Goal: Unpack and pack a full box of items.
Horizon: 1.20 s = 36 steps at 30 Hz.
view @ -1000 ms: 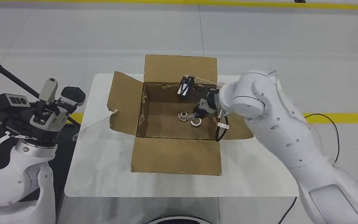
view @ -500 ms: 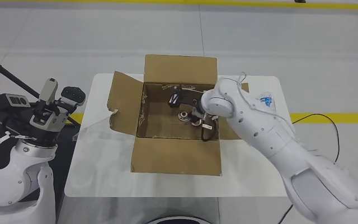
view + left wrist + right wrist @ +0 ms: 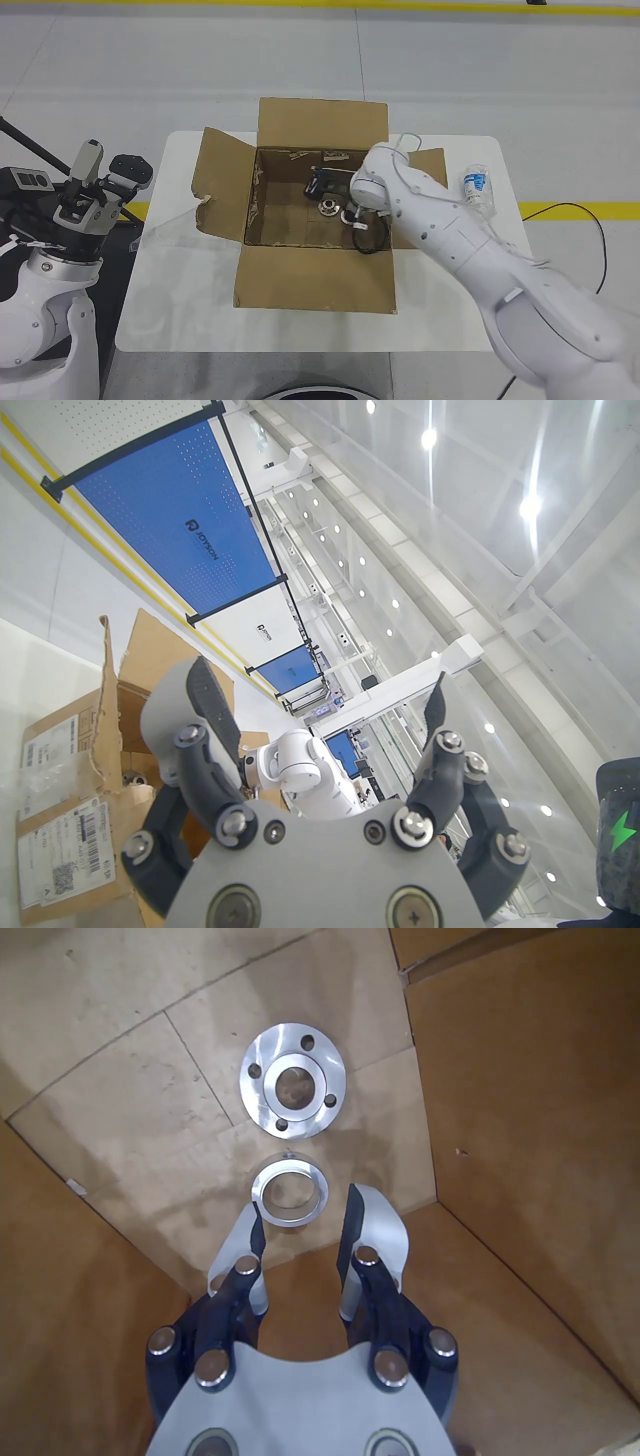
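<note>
right end effector (image 3: pixel 303 1207): down inside the box, fingers spread apart, holding nothing.
metal ring (image 3: pixel 289 1219): lies flat on the box floor just off the tips of the right end effector, in line with the gap between the two fingers; one fingertip (image 3: pixel 256 1228) overlaps its edge in the right wrist view, and i cannot tell if they touch.
flange (image 3: pixel 252 1098): a round metal disc with a raised hub, a centre bore and four small holes, flat on the box floor just beyond the metal ring and apart from it.
box (image 3: pixel 315 278): brown cardboard, open at the top with its flaps folded outward, standing in the middle of the surface; the flange sits near the middle of its floor, the ring a little to the right of it.
right arm (image 3: pixel 450 240): comes in from the right side of the surface and bends over the right rim of the box.
clear item with a blue patch (image 3: pixel 477 187): lies on the surface to the right of the box, apart from its right flap.
surface (image 3: pixel 450 310): white, carrying the box.
left end effector (image 3: pixel 320 674): off the left side of the surface, well apart from the box, pointed upward, fingers wide apart and empty.
stickers (image 3: pixel 65 850): white printed labels on the outside of the box's side wall, seen in the left wrist view.
</note>
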Motion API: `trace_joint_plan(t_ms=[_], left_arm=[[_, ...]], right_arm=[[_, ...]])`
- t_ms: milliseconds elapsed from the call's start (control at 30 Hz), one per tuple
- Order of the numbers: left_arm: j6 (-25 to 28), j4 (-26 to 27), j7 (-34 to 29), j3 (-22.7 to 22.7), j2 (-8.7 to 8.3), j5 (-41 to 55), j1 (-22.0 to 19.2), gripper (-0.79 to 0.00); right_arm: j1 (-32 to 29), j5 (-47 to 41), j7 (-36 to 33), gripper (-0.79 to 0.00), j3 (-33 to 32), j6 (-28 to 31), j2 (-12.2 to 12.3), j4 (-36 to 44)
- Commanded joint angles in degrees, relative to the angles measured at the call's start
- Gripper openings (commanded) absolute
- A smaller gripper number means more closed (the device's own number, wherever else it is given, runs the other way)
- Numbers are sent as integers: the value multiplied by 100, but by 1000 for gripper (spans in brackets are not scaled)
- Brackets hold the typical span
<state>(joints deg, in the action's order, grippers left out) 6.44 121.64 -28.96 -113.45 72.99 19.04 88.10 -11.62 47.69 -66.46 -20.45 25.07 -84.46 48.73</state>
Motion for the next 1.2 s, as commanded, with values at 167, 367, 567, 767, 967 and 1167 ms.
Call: trace_joint_plan(t_ms=[167,367,567,767,967,1167], left_arm=[[0,0,0,0,0,0,0,0],[0,0,0,0,0,0,0,0],[0,0,0,0,0,0,0,0],[0,0,0,0,0,0,0,0],[0,0,0,0,0,0,0,0],[0,0,0,0,0,0,0,0]], right_arm=[[58,106,253,-446,106,-48,-275,-600],[93,159,352,-489,145,5,-461,-997],[121,186,434,-511,154,96,-619,-1315],[139,204,477,-613,153,198,-741,-1579],[174,205,467,-634,137,318,-862,-1831],[203,187,429,-773,111,413,-971,-2066]])
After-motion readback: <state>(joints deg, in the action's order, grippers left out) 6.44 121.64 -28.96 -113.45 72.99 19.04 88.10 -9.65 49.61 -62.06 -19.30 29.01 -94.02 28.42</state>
